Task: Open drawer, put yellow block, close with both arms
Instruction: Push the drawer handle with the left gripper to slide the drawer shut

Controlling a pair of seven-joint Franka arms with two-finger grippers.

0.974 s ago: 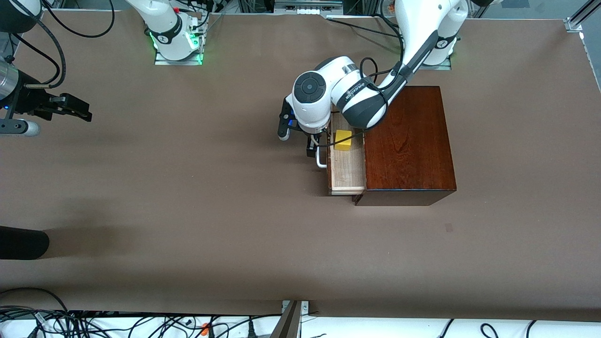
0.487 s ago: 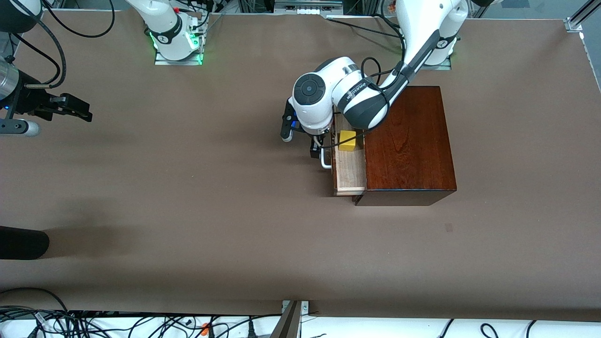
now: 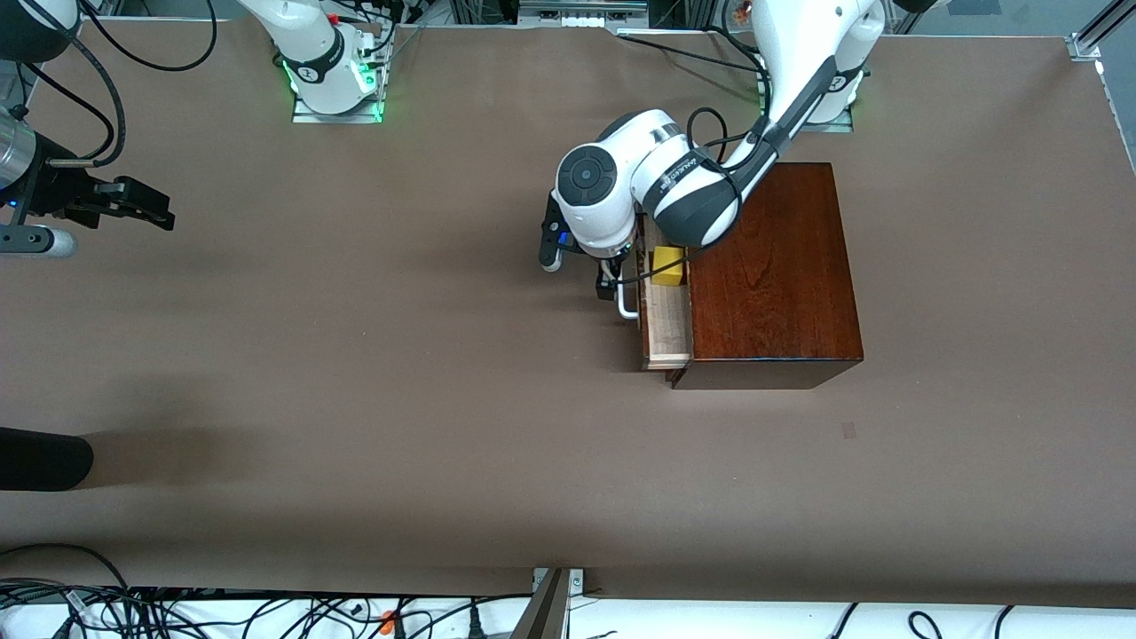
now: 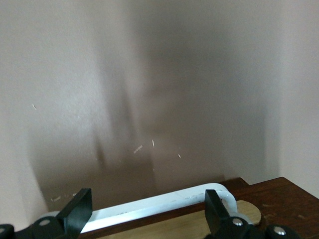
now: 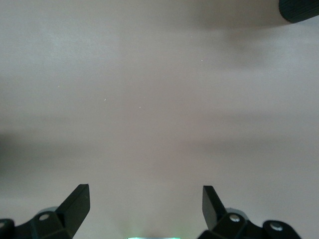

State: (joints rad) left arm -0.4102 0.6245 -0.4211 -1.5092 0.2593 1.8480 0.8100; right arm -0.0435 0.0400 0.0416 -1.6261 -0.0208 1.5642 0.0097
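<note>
Nearly shut: drawer out a little, block inside

Drawer (image 3: 666,333) sits partly out of the dark mahogany box (image 3: 772,266), on the side toward the right arm's end of the surface (image 3: 355,399). Only a narrow strip of the pale wood tray shows. Yellow block (image 3: 667,266) lies in the tray at the part farther from the front camera, close to the box edge, partly shaded by the left arm's wrist housing.

Left pincer (image 3: 614,277) is down at the drawer front, at the white bar handle (image 3: 627,306). In the left wrist view the handle (image 4: 164,203) runs across between the two black fingers (image 4: 79,211), which stand wide apart, one near each end of the bar. Fingers are spread, not clamped on anything. Whether a finger touches the handle or the drawer front: cannot tell. A strip of pale tray edge and the reddish-brown wood show just under the handle there.

Right pincer (image 3: 133,206) waits over bare surface well apart from the box, at the right arm's end. Right wrist view shows its fingers (image 5: 75,206) wide apart with nothing between them, only plain surface below.

A dark rounded object (image 3: 40,457) pokes in at the edge of the front view, nearer the camera than the right pincer.
</note>
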